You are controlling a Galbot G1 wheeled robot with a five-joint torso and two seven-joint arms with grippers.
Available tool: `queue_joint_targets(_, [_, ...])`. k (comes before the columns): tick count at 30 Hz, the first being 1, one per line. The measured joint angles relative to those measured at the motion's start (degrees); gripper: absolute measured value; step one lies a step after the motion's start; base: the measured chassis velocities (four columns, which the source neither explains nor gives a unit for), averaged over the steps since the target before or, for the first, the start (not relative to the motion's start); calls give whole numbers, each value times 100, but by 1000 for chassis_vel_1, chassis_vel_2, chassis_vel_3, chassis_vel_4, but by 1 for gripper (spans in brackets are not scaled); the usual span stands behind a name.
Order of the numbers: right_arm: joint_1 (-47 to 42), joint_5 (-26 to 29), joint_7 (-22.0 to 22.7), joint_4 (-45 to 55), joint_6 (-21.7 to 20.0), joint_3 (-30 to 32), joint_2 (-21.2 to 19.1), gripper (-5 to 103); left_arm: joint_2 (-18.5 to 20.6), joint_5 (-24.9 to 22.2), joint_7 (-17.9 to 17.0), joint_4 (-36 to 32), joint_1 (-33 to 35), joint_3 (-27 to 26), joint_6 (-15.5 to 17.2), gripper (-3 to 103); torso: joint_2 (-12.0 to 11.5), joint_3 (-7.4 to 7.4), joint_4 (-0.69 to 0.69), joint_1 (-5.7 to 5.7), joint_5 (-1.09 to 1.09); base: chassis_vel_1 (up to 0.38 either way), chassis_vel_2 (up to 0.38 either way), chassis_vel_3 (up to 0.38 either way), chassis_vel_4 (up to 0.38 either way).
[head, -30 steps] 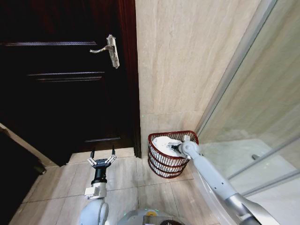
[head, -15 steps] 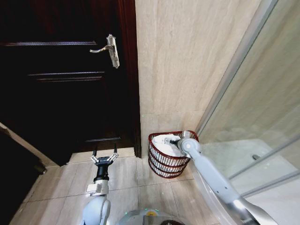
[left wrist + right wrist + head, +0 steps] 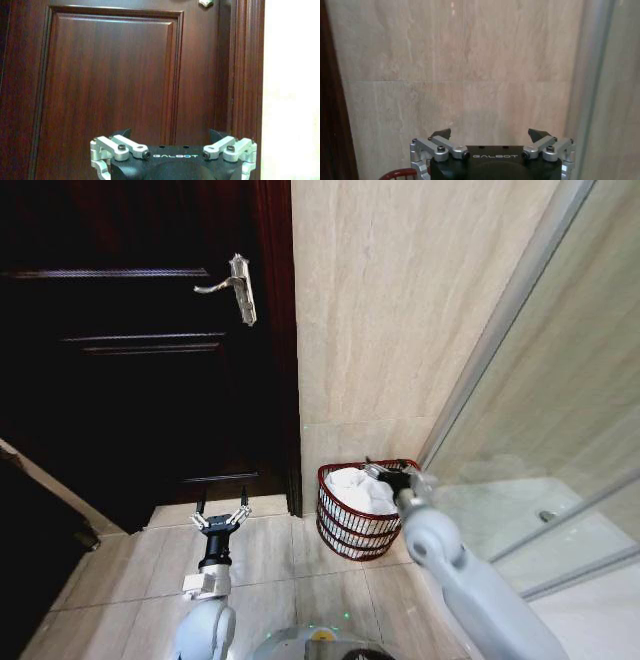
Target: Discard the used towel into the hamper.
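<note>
White crumpled towel (image 3: pixel 360 489) lies inside the round reddish-brown wire hamper (image 3: pixel 352 530) on the tiled floor by the beige wall; right end effector (image 3: pixel 393 473), open and empty, hovers at its rim; left end effector (image 3: pixel 221 518), open, waits near the dark door.

Pretty sure I'm driving around a home or hotel bathroom here. Beige stone-look tiles (image 3: pixel 400 310) cover the wall and the floor (image 3: pixel 270 565) is the same tile. On my right there's a glass shower screen (image 3: pixel 560 430) in a metal frame, with a curved tray edge at its foot. On the left is a dark wooden panel door (image 3: pixel 140 350) with a silver lever handle (image 3: pixel 235 285). A small wire hamper (image 3: pixel 355 525) with white towel (image 3: pixel 360 488) in it sits in the corner by the door frame.
</note>
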Motion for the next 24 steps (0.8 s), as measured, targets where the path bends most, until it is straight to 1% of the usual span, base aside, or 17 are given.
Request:
queue_joint_targets(3, [-611,-841,-158,216,482,149,262,100,1,-66,2,21,20,-5,-28,100,0,0,1,0,-1,0,0,0,0])
queue_joint_targets(4, [-611,-841,-158,216,482,149,262,100,1,-66,2,21,20,-5,-28,100,0,0,1,0,-1,0,0,0,0])
queue_joint_targets(6, [-926,-1306,-215,410,705,189,463,100,15,-167,4,-17,20,-28,-14,100,0,0,3,0,-3,0,0,0,0])
queue_joint_targets(7, [-1081,-1575,-225,488,811,216,590,100,43,-220,12,-77,12,-43,43,100,0,0,3,0,-2,0,0,0,0])
queue_joint_targets(8, [-1081,-1575,-225,488,811,216,590,100,43,-220,12,-77,12,-43,43,100,0,0,3,0,-2,0,0,0,0])
queue_joint_targets(9, [-1186,-1776,-218,503,871,234,663,100,64,-239,16,-114,2,-50,87,100,0,0,3,0,-1,0,0,0,0])
queue_joint_targets(12, [-1555,-2311,-177,365,1288,514,913,100,167,-277,38,-196,-54,-56,265,100,0,0,3,0,-1,0,0,0,0])
queue_joint_targets(13, [-1555,-2311,-177,365,1288,514,913,100,167,-277,38,-196,-54,-56,265,100,0,0,3,0,-1,0,0,0,0])
queue_joint_targets(14, [-1669,-2405,-214,296,1424,707,993,100,204,-289,73,-214,-66,-62,314,100,0,1,2,0,-1,0,0,0,0])
queue_joint_targets(16, [-1852,-2528,-497,233,1639,1149,1184,100,320,-383,185,-250,-73,-72,409,100,0,1,2,0,-2,0,0,0,0])
queue_joint_targets(17, [-1852,-2528,-497,233,1639,1149,1184,100,320,-383,185,-250,-73,-72,409,100,0,1,2,0,-2,0,0,0,0])
queue_joint_targets(18, [-1927,-2538,-755,236,1697,1355,1271,100,396,-452,236,-261,-76,-81,457,100,0,0,2,0,-1,0,0,0,0])
queue_joint_targets(19, [-1975,-2522,-1080,248,1723,1574,1348,100,530,-581,303,-286,-77,-115,544,100,0,1,1,0,-2,0,0,0,0])
queue_joint_targets(20, [-1981,-2475,-1254,253,1734,1715,1379,100,654,-731,348,-319,-84,-154,641,100,-1,0,2,0,-2,0,0,0,0])
queue_joint_targets(21, [-1982,-2422,-1327,253,1736,1789,1385,100,750,-846,365,-355,-89,-177,738,100,0,0,3,0,-2,0,0,0,0])
queue_joint_targets(22, [-1982,-2422,-1327,253,1736,1789,1385,100,750,-846,365,-355,-89,-177,738,100,0,0,3,0,-2,0,0,0,0])
queue_joint_targets(24, [-2008,-2214,-1523,261,1714,1986,1421,100,1048,-1182,371,-490,-120,-214,1026,100,0,1,3,0,-2,0,0,0,0])
